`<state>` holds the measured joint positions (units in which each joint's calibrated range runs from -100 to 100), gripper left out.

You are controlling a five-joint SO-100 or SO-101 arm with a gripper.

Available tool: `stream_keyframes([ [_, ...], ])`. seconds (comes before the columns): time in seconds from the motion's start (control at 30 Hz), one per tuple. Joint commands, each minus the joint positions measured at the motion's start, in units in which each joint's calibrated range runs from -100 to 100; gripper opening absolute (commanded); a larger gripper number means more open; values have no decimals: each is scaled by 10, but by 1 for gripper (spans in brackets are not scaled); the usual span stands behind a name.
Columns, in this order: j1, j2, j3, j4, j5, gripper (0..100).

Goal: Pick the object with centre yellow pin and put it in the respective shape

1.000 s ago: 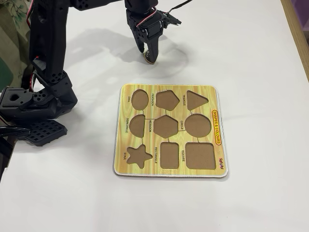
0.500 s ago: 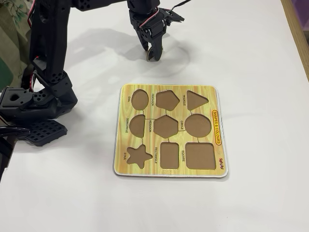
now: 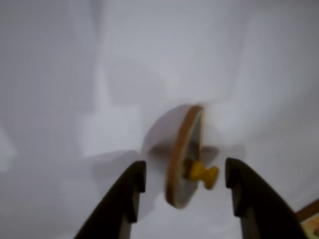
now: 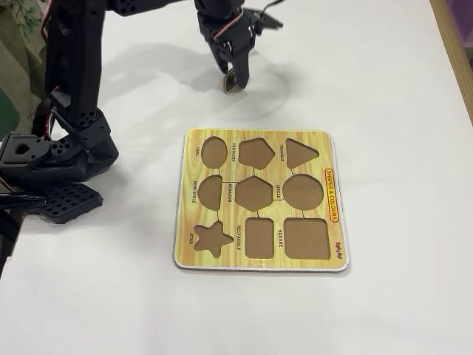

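In the wrist view the object with centre yellow pin [image 3: 178, 149] stands on its edge on the white table, tan rim toward me and yellow knob [image 3: 203, 174] pointing right. My gripper [image 3: 185, 172] is open, one dark finger on each side, with a small gap to the piece on both sides. The fixed view shows the gripper [image 4: 232, 78] pointing down at the table behind the board, the piece [image 4: 230, 86] at its tips. The SEMICIRCLE cut-out [image 4: 210, 192] lies in the left column, middle row of the yellow board [image 4: 310, 137].
The arm's black base [image 4: 52, 159] stands at the left of the fixed view. A corner of the board [image 3: 311, 225] shows at the wrist view's lower right. The table's right edge [image 4: 452, 52] runs along the far right. The other cut-outs hold nothing.
The gripper has shifted a little toward the back of the table, away from the board, with the piece staying at its tips.
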<state>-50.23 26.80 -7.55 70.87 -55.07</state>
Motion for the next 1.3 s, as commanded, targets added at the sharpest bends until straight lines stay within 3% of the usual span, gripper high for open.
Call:
stream_keyframes([
  [0.0,0,-81,29,-8,-5,19],
  [0.3,1,-162,111,-9,-7,19],
  [0.67,-4,-100,102,-69,-6,19],
  [1.27,-4,-76,95,-67,-1,19],
])
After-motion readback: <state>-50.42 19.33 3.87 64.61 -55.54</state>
